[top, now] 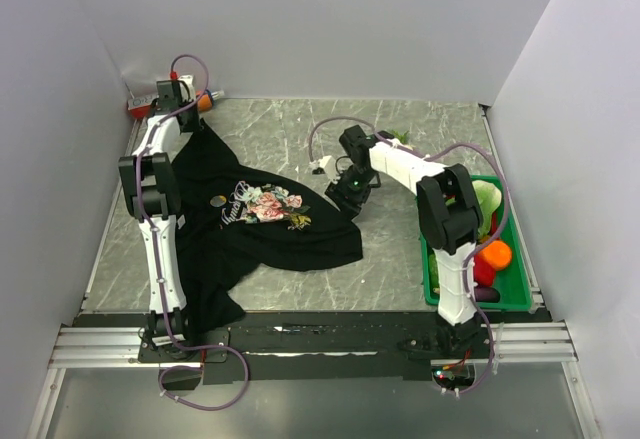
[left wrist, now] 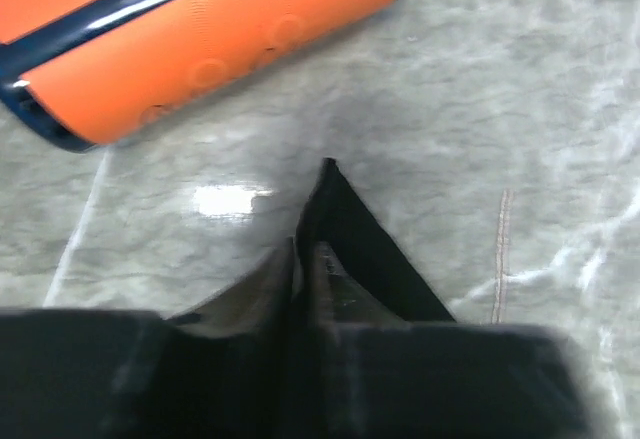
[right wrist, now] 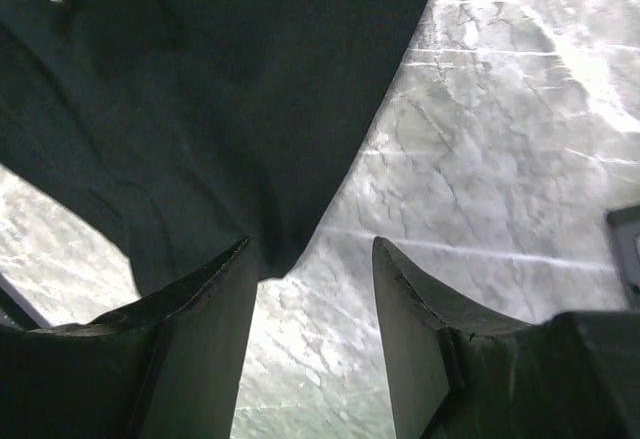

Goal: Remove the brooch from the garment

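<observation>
The black T-shirt (top: 290, 244) lies spread over the left and middle of the table, its rose print (top: 268, 205) facing up. A tiny yellowish brooch (top: 218, 200) sits on the cloth just left of the print. My left gripper (top: 188, 119) is at the far back left, shut on a corner of the shirt. In the left wrist view the fingers (left wrist: 300, 251) pinch a peak of black cloth (left wrist: 345, 229). My right gripper (top: 350, 196) is open at the shirt's right edge. In its wrist view (right wrist: 312, 249) the cloth (right wrist: 230, 89) reaches the left finger (right wrist: 215, 299).
An orange and dark cylinder (left wrist: 200, 34) lies by the back wall beyond the left gripper. A green tray (top: 522, 294) of toy fruit stands at the right. A small white object (top: 322, 166) lies behind the right gripper. A dark box corner (right wrist: 626, 244) shows at the right.
</observation>
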Robot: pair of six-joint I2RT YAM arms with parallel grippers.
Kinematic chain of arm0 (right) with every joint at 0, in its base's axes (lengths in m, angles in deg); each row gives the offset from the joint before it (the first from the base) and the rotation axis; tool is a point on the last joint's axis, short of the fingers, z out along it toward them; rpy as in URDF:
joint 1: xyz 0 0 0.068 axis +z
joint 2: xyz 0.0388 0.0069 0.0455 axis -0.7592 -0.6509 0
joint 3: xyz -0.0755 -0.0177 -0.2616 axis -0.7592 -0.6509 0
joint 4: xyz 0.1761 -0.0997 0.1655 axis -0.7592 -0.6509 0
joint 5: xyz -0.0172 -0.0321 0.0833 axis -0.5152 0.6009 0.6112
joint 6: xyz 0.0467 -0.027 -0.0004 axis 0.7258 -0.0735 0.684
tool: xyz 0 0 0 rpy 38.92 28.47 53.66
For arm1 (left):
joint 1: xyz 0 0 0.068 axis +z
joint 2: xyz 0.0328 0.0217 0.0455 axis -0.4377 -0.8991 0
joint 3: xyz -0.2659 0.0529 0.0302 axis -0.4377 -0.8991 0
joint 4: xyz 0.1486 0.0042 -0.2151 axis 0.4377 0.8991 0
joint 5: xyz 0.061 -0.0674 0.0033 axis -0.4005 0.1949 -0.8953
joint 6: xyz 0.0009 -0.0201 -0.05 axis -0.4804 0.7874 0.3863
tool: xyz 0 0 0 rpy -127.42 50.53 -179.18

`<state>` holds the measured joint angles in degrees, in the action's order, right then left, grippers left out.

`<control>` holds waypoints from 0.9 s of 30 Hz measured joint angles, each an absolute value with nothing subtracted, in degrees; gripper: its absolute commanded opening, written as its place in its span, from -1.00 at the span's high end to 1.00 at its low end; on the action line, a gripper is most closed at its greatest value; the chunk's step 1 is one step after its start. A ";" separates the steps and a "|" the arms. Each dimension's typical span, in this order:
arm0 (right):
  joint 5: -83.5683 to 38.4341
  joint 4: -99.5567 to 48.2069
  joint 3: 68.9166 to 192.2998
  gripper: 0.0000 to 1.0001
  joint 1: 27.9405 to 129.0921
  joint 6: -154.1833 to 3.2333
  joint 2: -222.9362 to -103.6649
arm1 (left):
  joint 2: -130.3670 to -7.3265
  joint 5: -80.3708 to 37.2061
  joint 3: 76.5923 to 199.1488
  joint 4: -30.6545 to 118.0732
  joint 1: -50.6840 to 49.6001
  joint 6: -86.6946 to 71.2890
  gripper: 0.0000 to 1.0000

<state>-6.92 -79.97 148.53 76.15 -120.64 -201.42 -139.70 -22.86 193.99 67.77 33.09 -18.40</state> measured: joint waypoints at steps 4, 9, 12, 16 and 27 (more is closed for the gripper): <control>-8.78 -79.58 148.77 -0.26 76.79 -119.65 -204.28 | -139.70 -20.83 194.08 67.72 32.79 -19.51 0.98; -10.26 -79.16 149.98 -0.04 77.92 -118.52 -205.24 | -139.54 -18.38 194.08 68.16 32.92 -20.23 0.98; -10.31 -79.23 150.13 0.35 78.38 -118.32 -205.72 | -137.66 -15.56 193.05 69.28 33.95 -18.94 0.98; -10.07 -79.75 151.83 1.00 78.56 -117.99 -207.25 | -129.18 -11.10 188.81 70.98 37.71 -16.76 0.98; -11.20 -80.83 171.00 1.00 77.22 -117.77 -210.95 | -99.46 -4.04 192.81 71.90 48.22 -17.33 0.98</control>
